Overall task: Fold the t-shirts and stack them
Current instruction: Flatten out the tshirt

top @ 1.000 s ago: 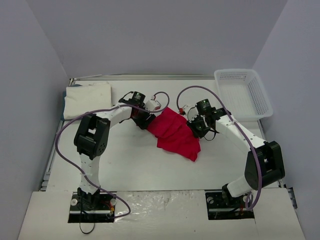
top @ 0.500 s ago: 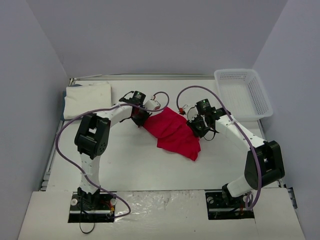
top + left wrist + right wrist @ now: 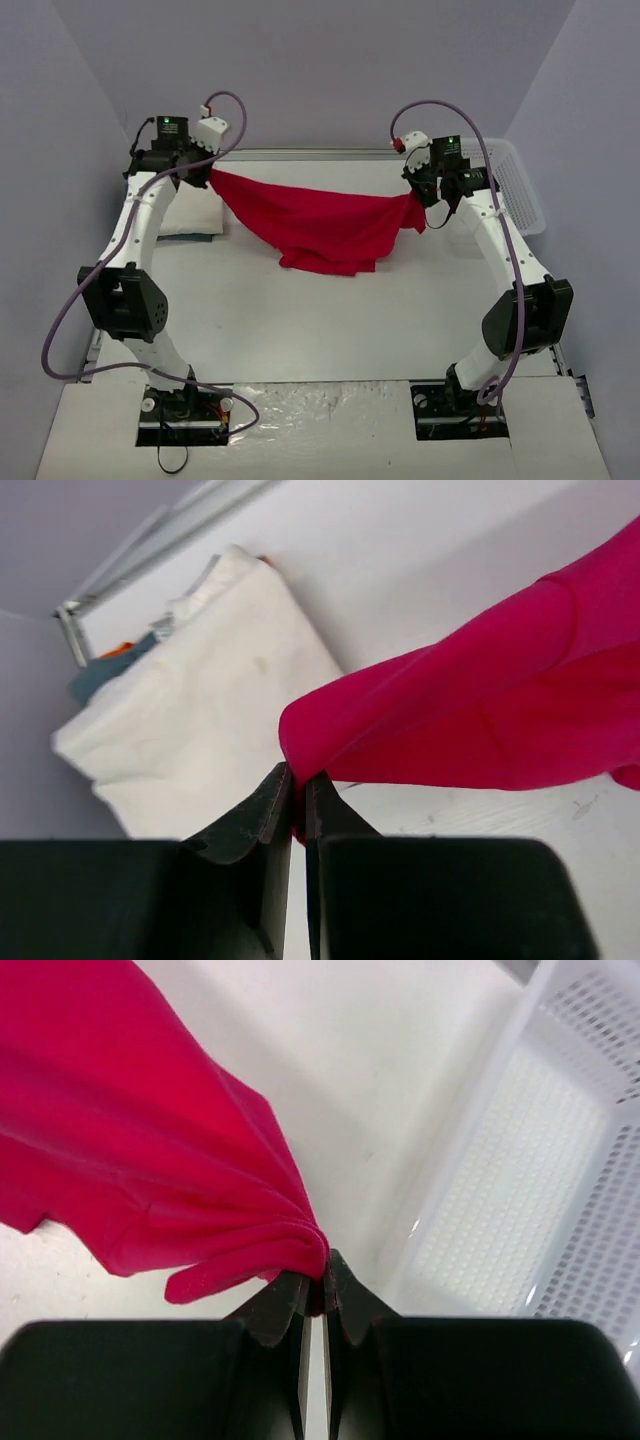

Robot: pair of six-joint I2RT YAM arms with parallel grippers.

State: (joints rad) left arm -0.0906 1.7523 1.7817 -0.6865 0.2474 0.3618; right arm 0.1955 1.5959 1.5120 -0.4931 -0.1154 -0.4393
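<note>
The red t-shirt (image 3: 320,225) hangs stretched in the air between both arms, its lower edge sagging toward the table. My left gripper (image 3: 212,172) is shut on its left corner; the pinched red cloth (image 3: 330,735) shows in the left wrist view. My right gripper (image 3: 418,203) is shut on the right corner, red cloth (image 3: 200,1200) bunched at its fingertips. The folded white t-shirt (image 3: 190,215) lies at the back left, partly hidden by the left arm and the red shirt; the left wrist view also takes in this white t-shirt (image 3: 200,700).
A white mesh basket (image 3: 520,195) stands at the back right, just behind the right arm; the basket (image 3: 530,1190) fills the right side of the right wrist view. Grey walls close in the table on three sides. Something blue and orange (image 3: 110,665) peeks from behind the folded white shirt.
Both arms rose and spread apart from the table's middle, lifting the crumpled red shirt and stretching it out between them. The left gripper closed on its corner.
</note>
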